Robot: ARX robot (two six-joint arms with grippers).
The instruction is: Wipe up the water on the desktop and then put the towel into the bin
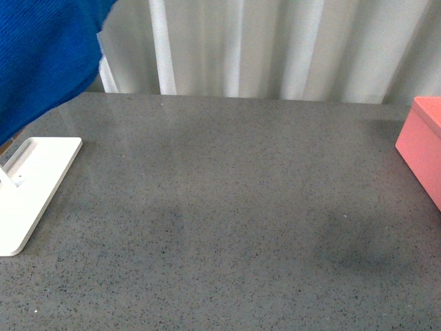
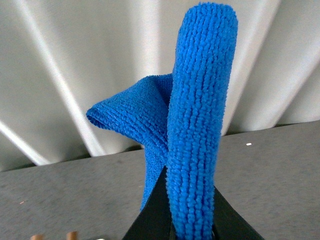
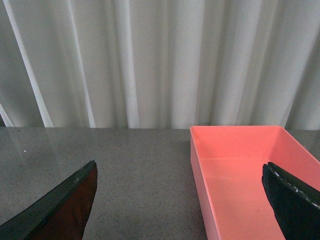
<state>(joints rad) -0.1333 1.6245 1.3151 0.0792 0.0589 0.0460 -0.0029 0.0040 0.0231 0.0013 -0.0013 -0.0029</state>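
Note:
The blue towel (image 1: pixel 41 55) fills the top left corner of the front view, held up above the desktop (image 1: pixel 227 207). In the left wrist view my left gripper (image 2: pixel 192 220) is shut on the towel (image 2: pixel 197 125), which stands up in a fold between the black fingers (image 2: pixel 150 215). The pink bin (image 1: pixel 424 148) sits at the right edge of the desktop. In the right wrist view my right gripper (image 3: pixel 182 200) is open and empty, its jaws wide apart over the left wall of the bin (image 3: pixel 240 170), which has nothing in it. Neither arm shows in the front view.
A flat white stand (image 1: pixel 31 186) lies at the left edge of the desktop, under the towel. A white pleated curtain (image 1: pixel 275 48) runs along the far edge. Faint darker patches (image 1: pixel 344 248) show on the desktop's middle and right.

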